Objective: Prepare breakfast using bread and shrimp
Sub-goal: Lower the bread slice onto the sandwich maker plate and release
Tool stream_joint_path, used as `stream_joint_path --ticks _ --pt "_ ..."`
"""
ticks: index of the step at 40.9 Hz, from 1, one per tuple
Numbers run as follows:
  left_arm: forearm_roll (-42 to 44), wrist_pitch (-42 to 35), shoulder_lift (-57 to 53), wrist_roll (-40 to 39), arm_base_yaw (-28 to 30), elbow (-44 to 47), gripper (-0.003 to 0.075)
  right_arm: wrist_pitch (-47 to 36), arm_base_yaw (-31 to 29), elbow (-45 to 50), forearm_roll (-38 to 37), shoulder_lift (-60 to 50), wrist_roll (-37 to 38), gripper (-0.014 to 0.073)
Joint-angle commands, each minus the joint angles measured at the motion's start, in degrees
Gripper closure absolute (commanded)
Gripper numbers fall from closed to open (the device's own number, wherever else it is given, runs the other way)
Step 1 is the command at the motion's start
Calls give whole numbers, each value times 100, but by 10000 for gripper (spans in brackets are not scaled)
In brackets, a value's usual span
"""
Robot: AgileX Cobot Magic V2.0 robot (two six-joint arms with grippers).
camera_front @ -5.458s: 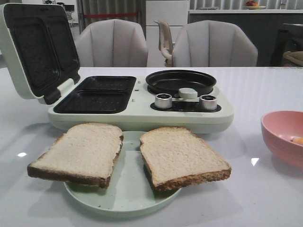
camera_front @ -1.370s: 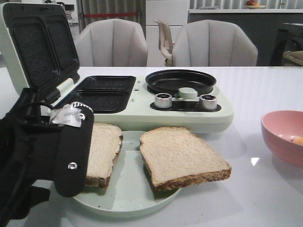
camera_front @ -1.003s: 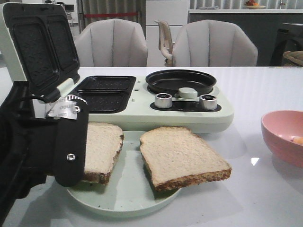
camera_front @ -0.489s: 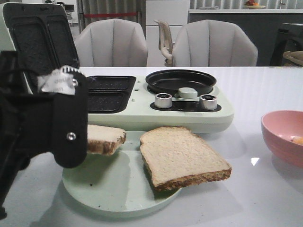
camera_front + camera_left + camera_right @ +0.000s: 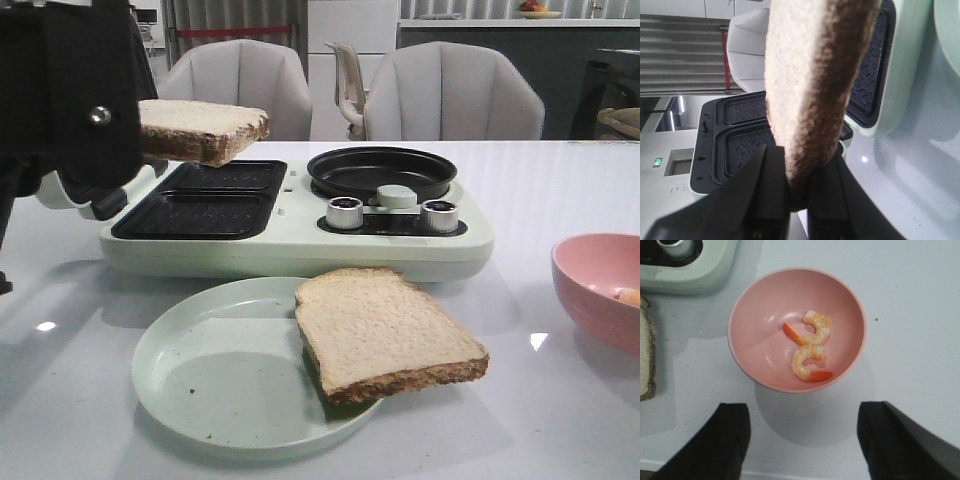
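Nearest, one bread slice lies on the pale green plate, overhanging its right rim. Right: pink bowl holds two shrimp; right gripper hovers above, fingers spread, empty. Behind: left gripper clamps second slice by its crust, level above the sandwich maker.

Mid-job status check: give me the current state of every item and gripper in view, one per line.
Left gripper: shut on pale bread slice, held above the grill plates.
Second pale bread slice: lying on the pale green round plate.
Mint sandwich maker: lid open, black grill plates bare.
Black round pan: empty.
Pink bowl: holds two orange-white shrimp.
Right gripper: open, above the bowl.
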Motion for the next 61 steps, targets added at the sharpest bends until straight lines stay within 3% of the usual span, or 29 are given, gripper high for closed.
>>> stream_joint_path --ticks 1,7,16,21,27,34,46,55,58,61 --pt "528 88 -152 -86 317 -309 620 -341 -28 -197 -38 -11 5 34" --pt "528 -521 -152 -86 934 -741 620 -341 -28 -197 -38 -11 5 34" --pt "528 -2354 -114 -50 1908 -1614 620 -341 -28 -197 -38 -11 5 34" --pt "528 -2790 205 -28 2313 -2170 620 -341 -28 -197 -38 -11 5 34" --pt "528 -2804 950 34 2662 -2953 620 -341 -28 -197 -38 -11 5 34" --pt "528 -2742 2051 1103 2918 -3857 620 -341 -28 -197 -38 -11 5 34" --pt "528 -2484 3466 1157 3369 -5127 620 -341 -28 -197 -38 -11 5 34" --pt "528 -2655 3774 1165 3516 -5231 614 -341 -28 -197 -38 -11 5 34" --pt "528 -2659 3813 1165 3539 -5231 557 -341 -28 -197 -38 -11 5 34" --pt "528 -2680 3849 1165 3580 -5231 453 -341 -28 -197 -38 -11 5 34"
